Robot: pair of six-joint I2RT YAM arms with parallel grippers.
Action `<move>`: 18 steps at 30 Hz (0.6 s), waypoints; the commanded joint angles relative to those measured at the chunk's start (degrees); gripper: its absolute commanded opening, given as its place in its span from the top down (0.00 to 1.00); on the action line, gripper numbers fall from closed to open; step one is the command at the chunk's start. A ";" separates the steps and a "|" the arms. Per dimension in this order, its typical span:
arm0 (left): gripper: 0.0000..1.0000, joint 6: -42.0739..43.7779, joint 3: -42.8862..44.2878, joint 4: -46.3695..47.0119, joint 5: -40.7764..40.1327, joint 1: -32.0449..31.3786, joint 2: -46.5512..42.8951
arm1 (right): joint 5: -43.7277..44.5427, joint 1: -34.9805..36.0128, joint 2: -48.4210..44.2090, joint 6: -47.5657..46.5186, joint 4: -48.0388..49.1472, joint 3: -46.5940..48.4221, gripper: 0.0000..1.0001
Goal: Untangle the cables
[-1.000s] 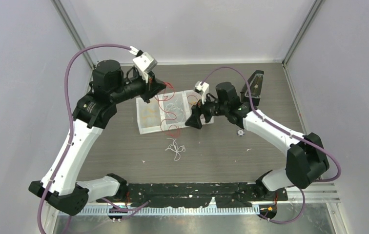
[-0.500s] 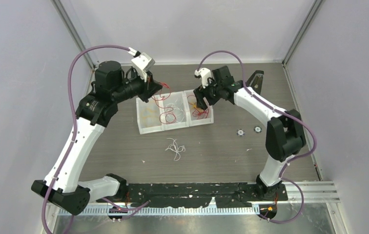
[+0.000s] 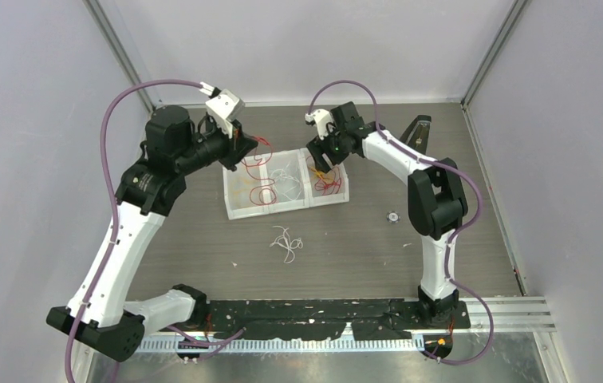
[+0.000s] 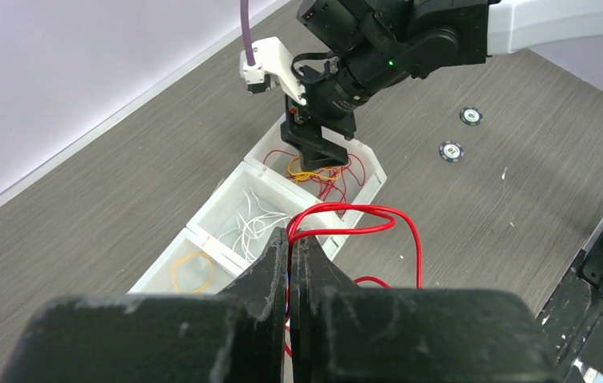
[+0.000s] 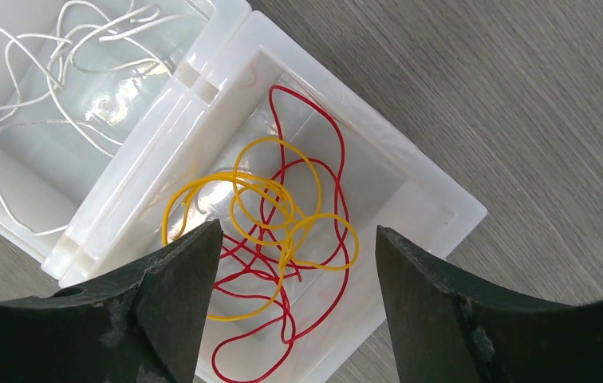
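Cables [image 5: 278, 203] were partly sorted: red and yellow tangled in the right compartment of the tray [image 3: 238, 214] beneath the spread right gripper [image 5: 297, 239], the left gripper [image 4: 292, 239] pinching a red cable [image 4: 419, 255], white strands [image 3: 286, 242] loose on the table [image 3: 362, 239].

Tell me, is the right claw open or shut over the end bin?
Open. The right claw has its fingers wide apart above the red and yellow cables in the bin, gripping nothing.
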 commanded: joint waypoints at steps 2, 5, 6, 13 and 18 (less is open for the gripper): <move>1.00 1.35 -0.44 0.21 -0.86 0.64 -1.22 | -1.99 0.11 -0.11 -1.75 -1.06 2.74 0.24; 1.00 1.58 -0.63 0.22 -0.90 0.82 -1.18 | -2.09 -0.45 -2.92 -1.47 -1.57 2.00 0.24; 1.00 1.49 -0.61 0.30 -0.90 0.83 -1.18 | -2.13 -0.59 -4.86 -1.12 -1.79 1.80 0.24; 1.00 0.74 -1.63 1.88 -0.57 0.93 -1.28 | -4.32 -1.52 -14.71 -1.02 -2.90 -2.32 0.23; 1.00 0.34 -1.39 2.60 -0.24 0.93 -0.46 | -7.78 -0.64 -13.83 -1.13 -6.65 -0.80 0.22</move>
